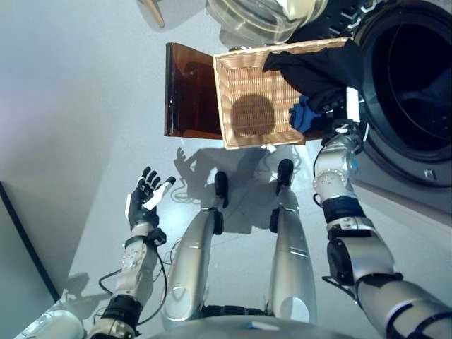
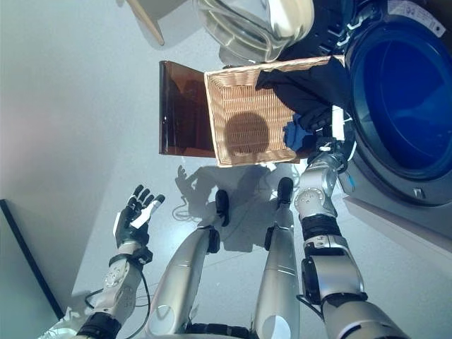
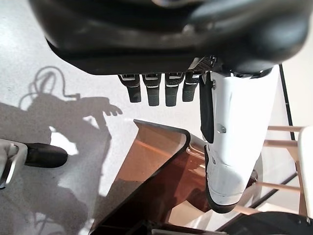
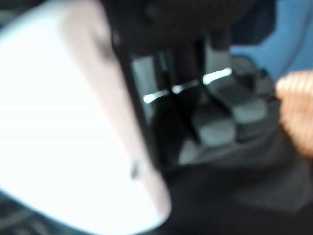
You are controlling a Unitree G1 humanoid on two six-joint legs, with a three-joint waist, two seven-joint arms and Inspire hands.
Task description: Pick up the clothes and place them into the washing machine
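Note:
A shallow wicker basket rests on a low dark brown box beside the washing machine, whose drum is open. A black cloth drapes over the basket's side nearest the drum, with a blue cloth just below it. My right hand reaches into these clothes at the basket's edge. In the right wrist view its fingers curl into the black cloth. My left hand is open and empty, well above the floor, far from the basket.
The machine's round glass door hangs open above the basket. The brown box also shows in the left wrist view. Pale grey floor lies to the left of the box. A dark wall edge runs at the far left.

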